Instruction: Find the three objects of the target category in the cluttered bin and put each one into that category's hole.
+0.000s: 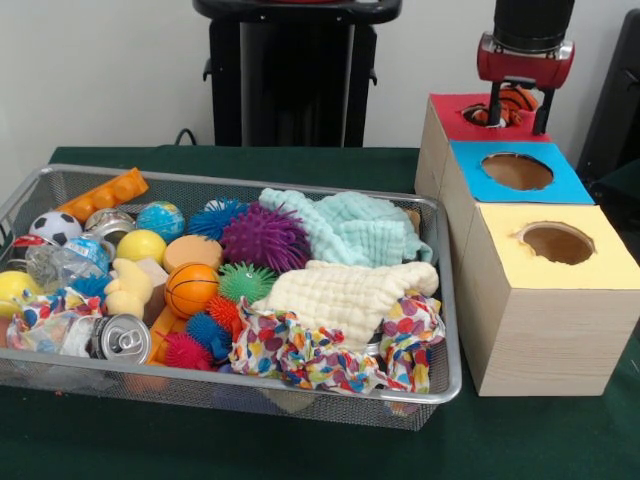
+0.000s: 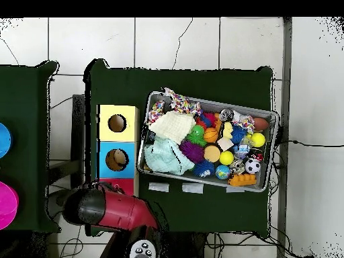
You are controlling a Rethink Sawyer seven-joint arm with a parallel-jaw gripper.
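My gripper (image 1: pixel 512 98) hangs over the red-topped box (image 1: pixel 452 112) at the far right. It is open around the orange black-striped tiger (image 1: pixel 516 104), which sits low at the red-surrounded hole (image 1: pixel 483 115). In the overhead view my red arm (image 2: pixel 114 209) covers the gripper and most of the red box (image 2: pixel 119 183). The silver wire-mesh basket (image 1: pixel 447 300) fills the left and also shows in the overhead view (image 2: pixel 209 102). The pale yellow plush (image 1: pixel 127 285) lies at its left among balls. The tan-orange bear does not show.
The blue-surrounded hole (image 1: pixel 516 171) and yellow-surrounded hole (image 1: pixel 557 243) are in boxes in front of the red one. The basket holds a cream cloth (image 1: pixel 345 295), a mint cloth (image 1: pixel 350 228), a purple spiky ball (image 1: pixel 265 238), an orange basketball (image 1: pixel 190 288) and a can (image 1: pixel 122 338).
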